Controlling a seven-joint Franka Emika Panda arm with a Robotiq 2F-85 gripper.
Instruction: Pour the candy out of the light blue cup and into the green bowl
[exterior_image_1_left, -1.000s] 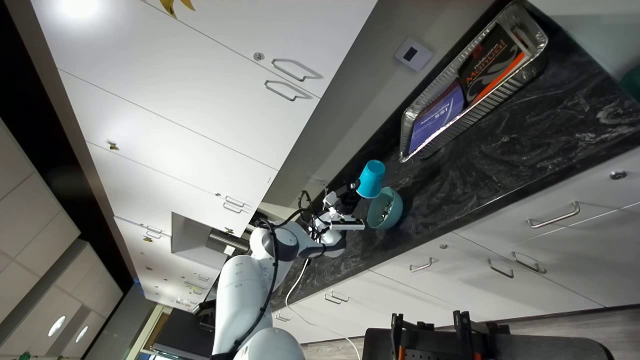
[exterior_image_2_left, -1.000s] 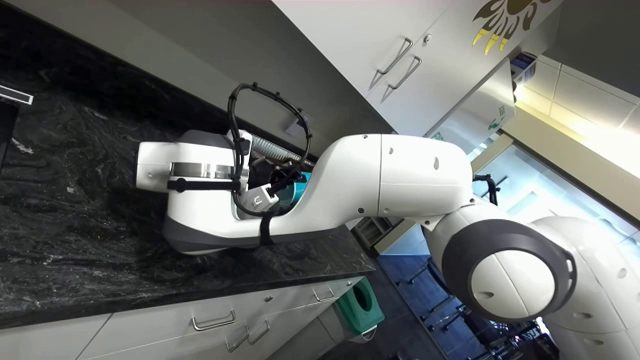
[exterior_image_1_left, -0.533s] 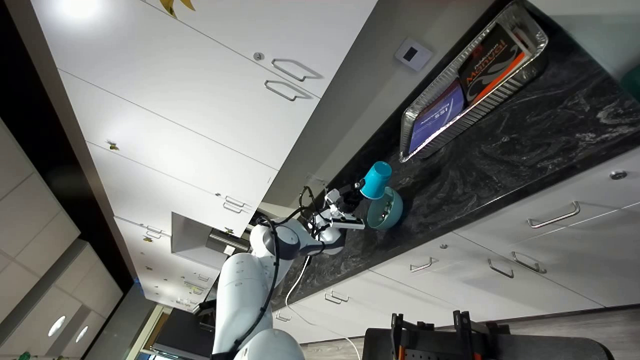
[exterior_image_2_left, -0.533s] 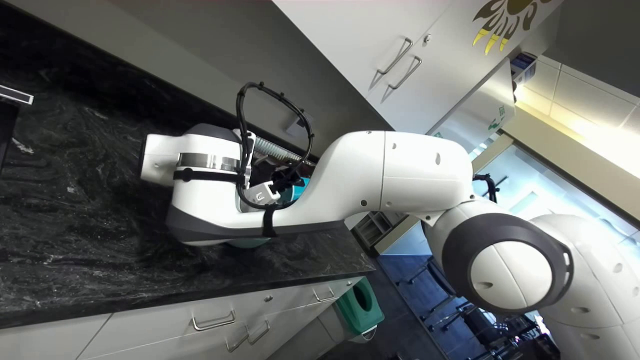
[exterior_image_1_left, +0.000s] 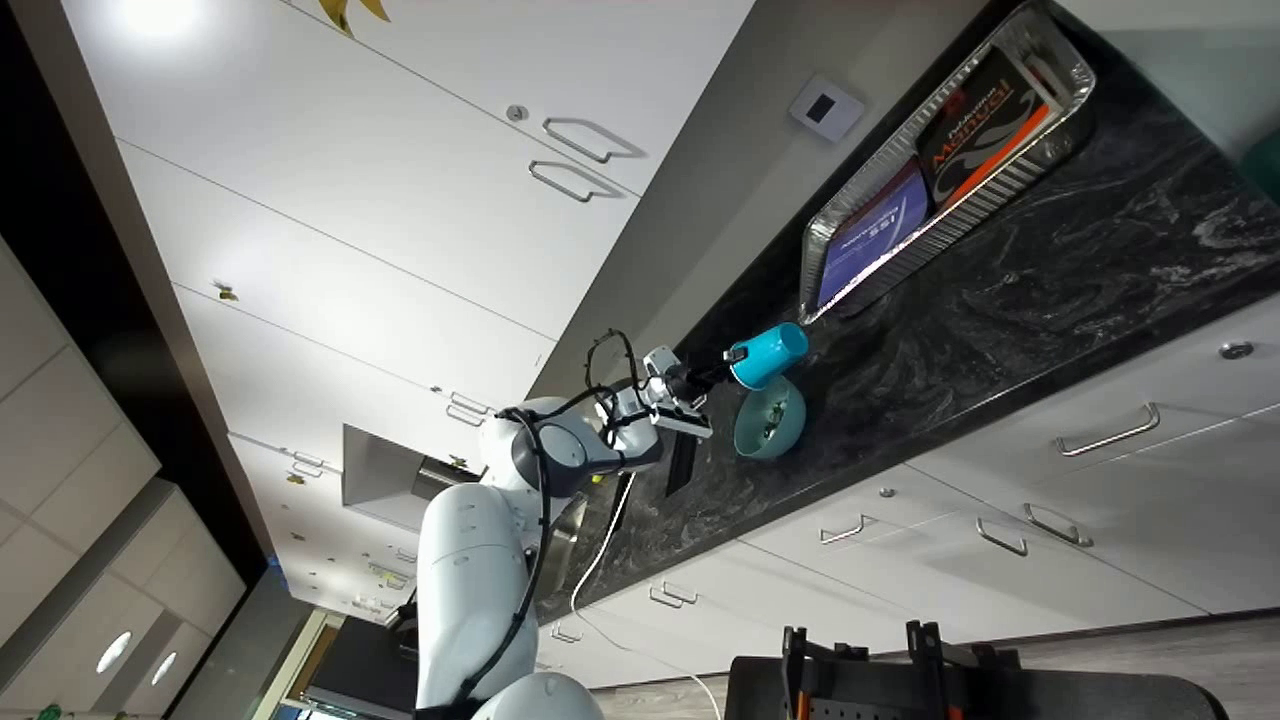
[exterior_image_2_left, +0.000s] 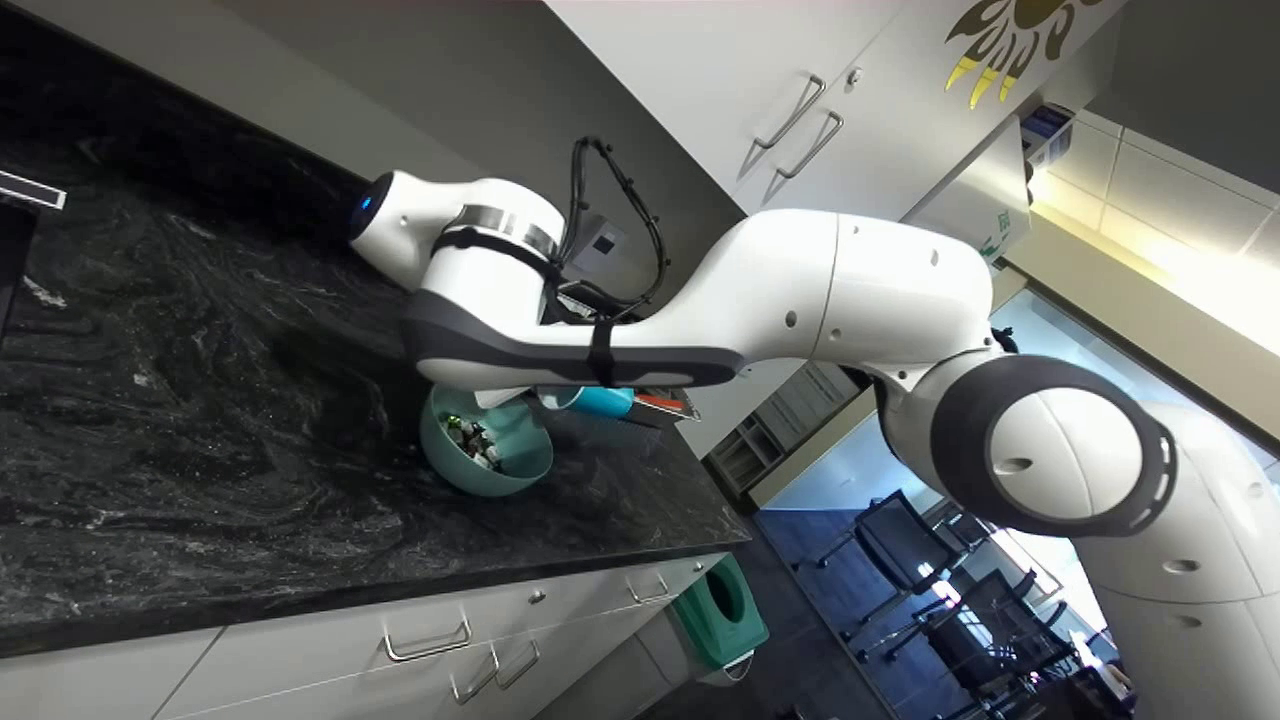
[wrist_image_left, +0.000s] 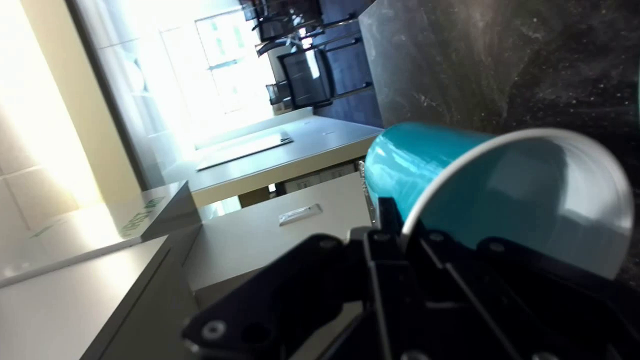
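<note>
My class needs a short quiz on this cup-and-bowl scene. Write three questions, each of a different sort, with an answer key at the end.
1. Fill the gap: near the bowl, the jaws pinch the cup by its ____.
2. True or false: the cup is upright.
3. Choose: where does candy show? A, in the foil tray; B, in the bowl; C, on the floor.

Key: 1, rim. 2, false: it is tipped onto its side. 3, B.
</note>
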